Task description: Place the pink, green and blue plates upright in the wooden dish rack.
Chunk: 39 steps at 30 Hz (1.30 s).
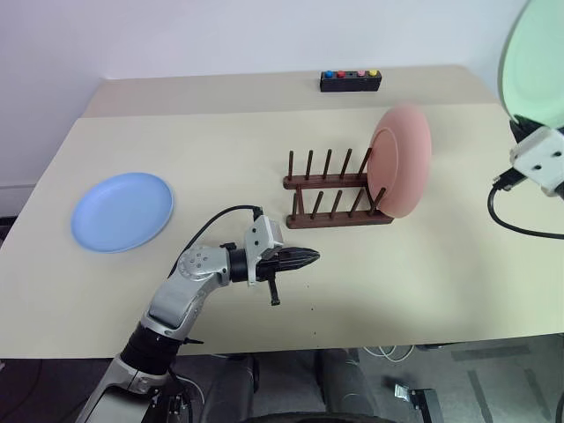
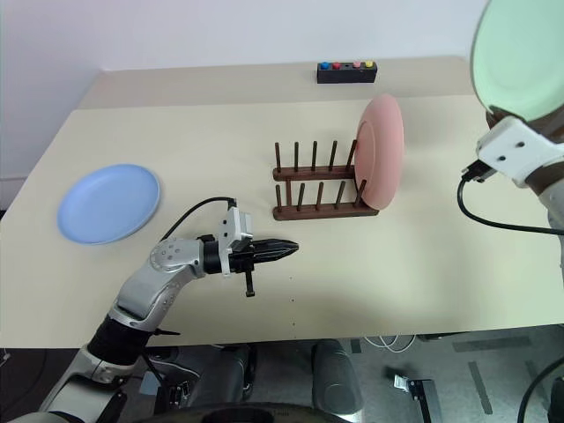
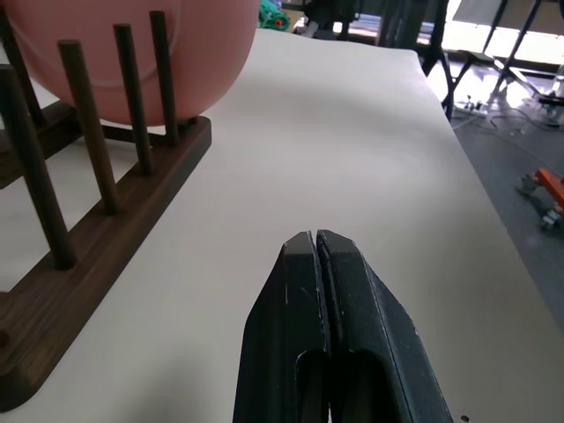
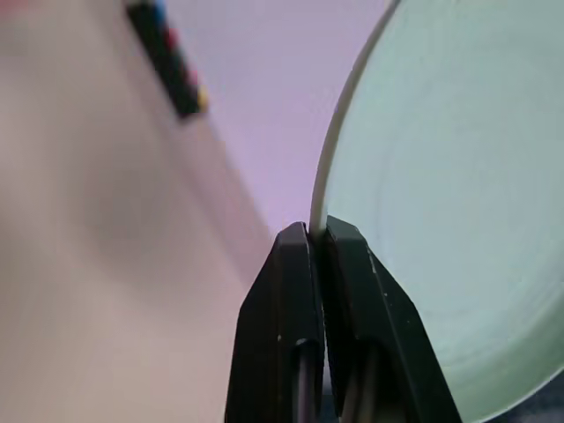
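The pink plate (image 1: 401, 159) stands upright in the right end slot of the wooden dish rack (image 1: 335, 192) at mid table. At the table's left the blue plate (image 1: 122, 211) lies flat. High at the right edge hangs the green plate (image 2: 518, 55), its rim pinched between the fingers of my right gripper (image 4: 317, 236), which is shut on it. My left gripper (image 1: 310, 257) is shut and empty, pointing right just in front of the rack's near rail; in the left wrist view its fingertips (image 3: 339, 256) meet beside the rack (image 3: 106, 220).
A small black box with coloured buttons (image 1: 351, 81) sits at the table's far edge behind the rack. A black cable (image 1: 507, 216) loops below my right wrist. Open tabletop lies between the rack and the right edge.
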Available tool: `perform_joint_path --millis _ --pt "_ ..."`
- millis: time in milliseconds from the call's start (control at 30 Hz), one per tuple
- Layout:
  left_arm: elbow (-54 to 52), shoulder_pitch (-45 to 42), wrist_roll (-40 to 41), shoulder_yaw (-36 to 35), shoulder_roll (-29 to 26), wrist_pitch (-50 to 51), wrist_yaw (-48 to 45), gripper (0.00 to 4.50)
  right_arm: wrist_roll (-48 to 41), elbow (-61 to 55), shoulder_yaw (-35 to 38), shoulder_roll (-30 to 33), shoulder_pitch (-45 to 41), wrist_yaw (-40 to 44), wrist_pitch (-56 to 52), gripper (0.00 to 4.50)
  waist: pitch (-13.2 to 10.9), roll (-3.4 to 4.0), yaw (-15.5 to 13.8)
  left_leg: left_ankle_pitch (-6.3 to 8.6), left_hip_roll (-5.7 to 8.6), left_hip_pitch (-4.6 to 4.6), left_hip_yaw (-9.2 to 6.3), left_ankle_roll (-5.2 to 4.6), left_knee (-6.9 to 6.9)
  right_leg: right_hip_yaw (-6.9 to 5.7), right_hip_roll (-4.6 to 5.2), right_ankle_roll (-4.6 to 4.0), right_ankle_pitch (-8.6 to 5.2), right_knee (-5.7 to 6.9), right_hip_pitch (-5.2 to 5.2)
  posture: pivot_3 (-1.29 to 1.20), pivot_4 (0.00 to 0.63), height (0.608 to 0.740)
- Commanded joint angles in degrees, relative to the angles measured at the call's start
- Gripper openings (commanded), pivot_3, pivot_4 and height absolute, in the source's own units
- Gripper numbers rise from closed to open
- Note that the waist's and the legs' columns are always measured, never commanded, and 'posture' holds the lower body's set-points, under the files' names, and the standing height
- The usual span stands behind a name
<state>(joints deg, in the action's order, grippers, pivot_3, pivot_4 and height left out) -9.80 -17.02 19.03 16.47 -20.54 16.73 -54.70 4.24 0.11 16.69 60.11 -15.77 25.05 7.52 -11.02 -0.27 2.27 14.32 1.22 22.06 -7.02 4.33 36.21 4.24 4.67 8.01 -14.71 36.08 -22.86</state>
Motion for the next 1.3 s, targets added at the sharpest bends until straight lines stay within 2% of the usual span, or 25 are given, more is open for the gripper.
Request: perform_joint_path --millis 33,233,367,467,633,933,1300 --pt "-1.32 -0.38 0.67 -0.19 0.61 -0.4 0.1 0.0 -3.7 -8.12 2.02 1.93 -4.26 3.55 -3.74 0.05 0.0 0.01 -0.04 0.0 0.0 0.01 0.0 0.0 0.0 0.0 0.0 0.0 0.0 0.0 -0.01 0.0 0.15 0.74" --pt "-1.37 0.02 0.51 -0.25 1.1 -0.42 0.57 0.0 -15.53 -19.48 -1.32 -1.01 -13.39 11.08 -8.9 0.05 -0.02 0.0 0.18 0.0 -0.03 0.0 0.0 0.0 -0.08 -0.02 0.0 0.0 0.0 0.02 -0.07 0.0 0.15 0.74" --pt "-1.16 0.0 0.41 -0.3 1.47 -0.46 0.96 0.0 -31.91 -27.51 -5.5 -8.04 -18.67 13.27 -18.81 0.05 -0.03 -0.06 0.11 0.0 -0.04 0.02 -0.03 0.0 -0.05 -0.04 0.0 0.0 0.0 0.01 -0.05 0.0 0.15 0.74" --pt "-1.23 0.1 0.3 -0.47 1.37 -0.68 1.14 0.0 -44.25 -31.32 -7.83 -12.85 -17.95 14.58 -26.96 0.05 -0.03 -0.07 -0.08 0.0 -0.03 0.04 -0.08 -0.01 -0.04 -0.06 0.0 -0.01 0.0 0.02 -0.05 0.0 0.15 0.74" --pt "-1.38 1.39 -0.3 -3.13 -0.39 -2.86 2.28 0.0 -53.26 -29.92 -7.04 -18.24 -14.08 13.11 -34.03 0.05 -0.04 -0.1 -1.22 0.0 -0.02 0.16 -0.12 -0.01 0.01 -0.1 0.01 -0.02 0.01 -0.01 -0.12 0.0 0.15 0.74" --pt "-1.48 3.5 0.36 -7.45 -3.89 -3.84 2.35 0.0 -53.48 -26.69 -6.14 -20.59 -8.14 14.38 -35.97 0.05 -0.04 -0.09 -1.39 0.0 -0.03 0.18 -0.11 -0.01 -0.02 -0.12 -0.01 -0.02 0.01 0.03 -0.2 0.0 0.15 0.74" --pt "-1.18 3.3 0.16 -7.27 -3.97 -3.94 2.46 0.0 -54.75 -20.93 -4.25 -21.5 -5.61 17.68 -37.72 0.05 -0.04 -0.09 -1.33 0.0 -0.03 0.2 -0.11 -0.01 -0.03 -0.12 -0.01 -0.02 0.01 0.03 -0.23 0.0 0.15 0.74"
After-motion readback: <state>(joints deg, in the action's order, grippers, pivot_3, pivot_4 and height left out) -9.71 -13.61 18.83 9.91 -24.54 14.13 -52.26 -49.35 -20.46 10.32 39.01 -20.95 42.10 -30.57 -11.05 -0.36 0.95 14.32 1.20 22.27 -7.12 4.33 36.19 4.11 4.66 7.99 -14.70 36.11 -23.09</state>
